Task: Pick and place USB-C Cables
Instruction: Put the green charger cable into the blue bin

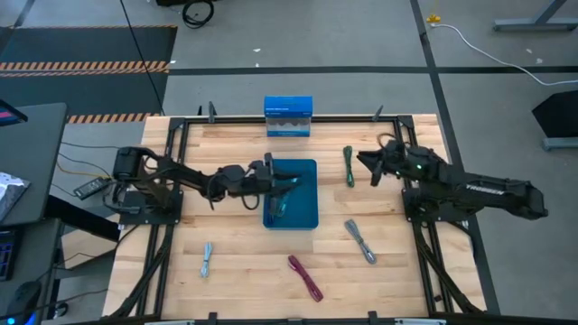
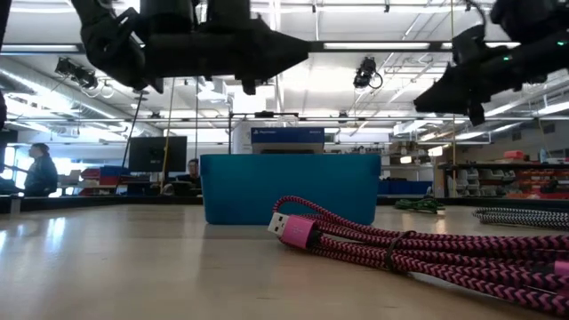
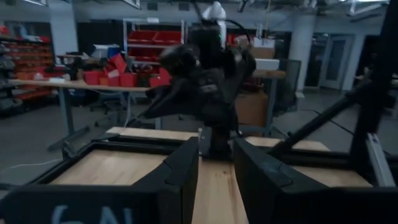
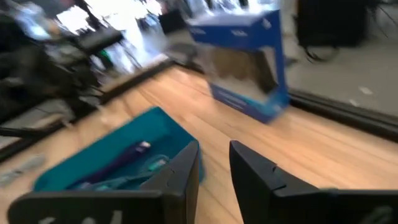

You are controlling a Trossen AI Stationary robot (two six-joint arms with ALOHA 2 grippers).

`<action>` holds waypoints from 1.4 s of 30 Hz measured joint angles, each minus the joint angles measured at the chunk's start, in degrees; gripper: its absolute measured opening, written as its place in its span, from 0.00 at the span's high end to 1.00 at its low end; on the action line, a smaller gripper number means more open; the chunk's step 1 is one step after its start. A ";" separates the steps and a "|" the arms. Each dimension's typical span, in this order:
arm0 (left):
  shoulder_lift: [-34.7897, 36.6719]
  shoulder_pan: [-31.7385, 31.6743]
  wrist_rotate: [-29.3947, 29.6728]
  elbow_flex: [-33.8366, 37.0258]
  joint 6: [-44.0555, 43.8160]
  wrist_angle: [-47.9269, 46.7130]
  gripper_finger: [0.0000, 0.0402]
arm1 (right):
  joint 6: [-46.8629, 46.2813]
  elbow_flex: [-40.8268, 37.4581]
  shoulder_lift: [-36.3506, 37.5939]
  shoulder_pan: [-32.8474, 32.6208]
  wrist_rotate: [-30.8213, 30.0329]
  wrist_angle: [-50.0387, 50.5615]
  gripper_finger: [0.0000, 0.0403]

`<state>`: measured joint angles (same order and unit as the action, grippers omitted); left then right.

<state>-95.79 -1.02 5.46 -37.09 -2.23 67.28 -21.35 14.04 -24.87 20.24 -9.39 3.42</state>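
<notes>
Magenta cable [image 2: 400,252]: braided, folded, tied w/ dark band, pink plug. Purple cable [image 4: 118,160] & teal cable [image 4: 140,172] in bin [image 1: 307,212]. Left gripper [image 1: 291,181] and right gripper [image 1: 364,160] slightly open, empty.

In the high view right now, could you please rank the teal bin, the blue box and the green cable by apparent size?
1. teal bin
2. blue box, clearly smaller
3. green cable, a thin strip, smallest
</notes>
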 joint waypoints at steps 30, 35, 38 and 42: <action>5.46 12.64 3.27 3.98 -9.71 -10.14 0.73 | -8.95 27.43 -61.61 9.67 4.44 23.24 0.74; 5.45 14.16 5.69 3.98 -8.87 -10.41 0.73 | -9.87 27.65 -63.34 9.63 3.16 23.41 0.74; 5.45 14.16 5.68 3.98 -8.52 -10.38 0.73 | -9.99 27.67 -63.79 9.56 2.97 23.52 0.74; 5.44 14.16 5.70 3.98 -8.49 -10.72 0.73 | -9.93 27.54 -63.38 9.56 2.95 23.62 0.75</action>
<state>-90.35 13.15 11.16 -33.10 -10.72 56.55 -31.28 41.58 -88.25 29.80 -6.44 27.04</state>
